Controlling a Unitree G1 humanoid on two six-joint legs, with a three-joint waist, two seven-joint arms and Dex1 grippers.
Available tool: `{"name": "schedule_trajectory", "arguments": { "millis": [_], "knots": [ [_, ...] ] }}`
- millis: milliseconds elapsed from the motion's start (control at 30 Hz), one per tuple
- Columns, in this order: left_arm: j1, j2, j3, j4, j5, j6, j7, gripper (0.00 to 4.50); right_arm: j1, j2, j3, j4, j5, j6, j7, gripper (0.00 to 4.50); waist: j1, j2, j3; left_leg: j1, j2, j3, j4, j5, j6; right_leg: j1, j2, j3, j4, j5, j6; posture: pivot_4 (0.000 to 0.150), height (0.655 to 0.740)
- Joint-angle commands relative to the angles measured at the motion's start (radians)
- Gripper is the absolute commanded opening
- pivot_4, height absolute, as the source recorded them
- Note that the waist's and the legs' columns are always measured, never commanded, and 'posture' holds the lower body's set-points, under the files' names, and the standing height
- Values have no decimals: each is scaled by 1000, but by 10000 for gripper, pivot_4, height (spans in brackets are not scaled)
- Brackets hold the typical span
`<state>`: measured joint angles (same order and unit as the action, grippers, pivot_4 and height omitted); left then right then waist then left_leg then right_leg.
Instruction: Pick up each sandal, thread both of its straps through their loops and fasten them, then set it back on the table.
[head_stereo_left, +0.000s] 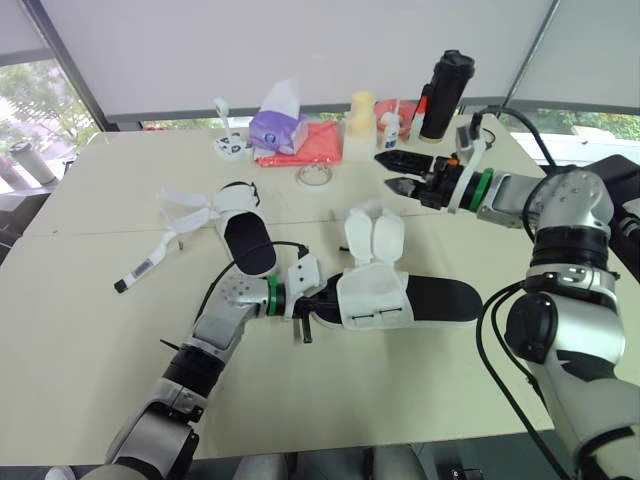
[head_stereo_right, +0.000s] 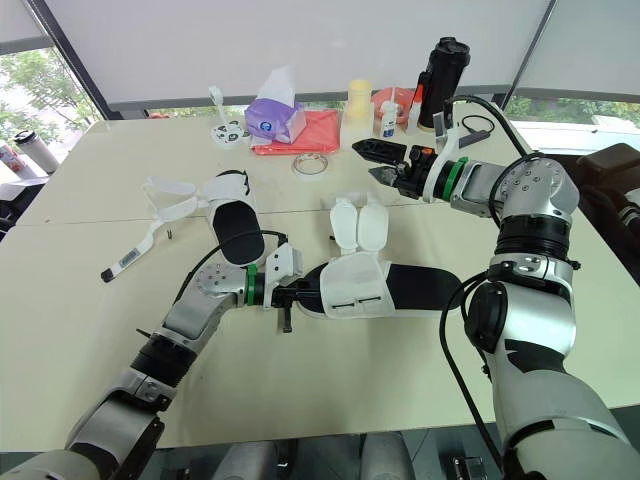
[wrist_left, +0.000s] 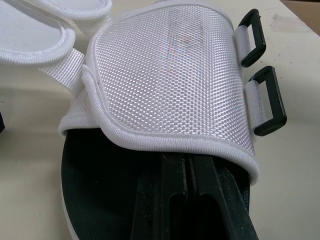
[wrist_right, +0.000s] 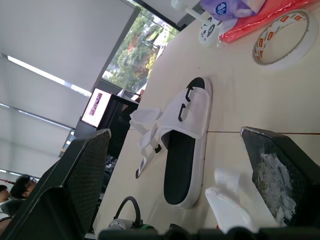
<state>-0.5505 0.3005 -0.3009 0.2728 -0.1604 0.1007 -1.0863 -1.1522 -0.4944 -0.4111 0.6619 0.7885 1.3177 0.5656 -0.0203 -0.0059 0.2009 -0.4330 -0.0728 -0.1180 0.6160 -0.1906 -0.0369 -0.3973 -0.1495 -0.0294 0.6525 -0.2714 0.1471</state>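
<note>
One white-woven, black-soled sandal (head_stereo_left: 375, 295) | left gripper (wrist_left: 189, 165): fingers together, tucked under its upper | right gripper (head_stereo_left: 388, 170): wide open, empty, beyond sandal | risk: unpinched sandal slips on lift

I count two sandals: the near sandal (head_stereo_left: 425, 298) and the far sandal (head_stereo_left: 243, 238). On the near one I count two black loops (wrist_left: 270, 100) and two white strap flaps (head_stereo_left: 373, 235). Of the smaller items I get one tissue box (head_stereo_left: 278, 128), one tape roll (head_stereo_left: 314, 176), one black flask (head_stereo_left: 443, 95), one yellow cup (head_stereo_left: 360, 115) and one red sheet (head_stereo_left: 318, 145). Small white bottles (head_stereo_left: 388, 128): one for certain, possibly two, as they crowd together. Grippers, two: left gripper (head_stereo_left: 318, 300), right gripper (head_stereo_left: 400, 172).
</note>
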Motion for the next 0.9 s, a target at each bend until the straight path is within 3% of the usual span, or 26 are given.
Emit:
{"name": "schedule_trajectory", "arguments": {
  "millis": [33,67,500,900],
  "knots": [
    [-2,3,4,-4,8,1,6,150,-27,-3,-22,-28,20,-9,20,42448,0,0,0,0,0,0,0,0,0,0,0,0,0,0,0,1500,7400],
    [-2,4,4,-4,7,2,6,0,-12,-6,4,-57,13,-10,37,39596,0,0,0,0,0,0,0,0,0,0,0,0,0,0,0,1500,7400],
    [6,4,0,-15,7,5,8,0,93,-85,182,-88,-139,-95,114,39596,0,0,0,0,0,0,0,0,0,0,0,0,0,0,0,1500,7400],
    [13,4,-4,-25,9,5,11,0,185,-39,200,-155,-121,10,135,39596,-1,0,-1,0,0,0,0,0,0,0,0,0,0,0,0,1500,7400]
  ]
}}
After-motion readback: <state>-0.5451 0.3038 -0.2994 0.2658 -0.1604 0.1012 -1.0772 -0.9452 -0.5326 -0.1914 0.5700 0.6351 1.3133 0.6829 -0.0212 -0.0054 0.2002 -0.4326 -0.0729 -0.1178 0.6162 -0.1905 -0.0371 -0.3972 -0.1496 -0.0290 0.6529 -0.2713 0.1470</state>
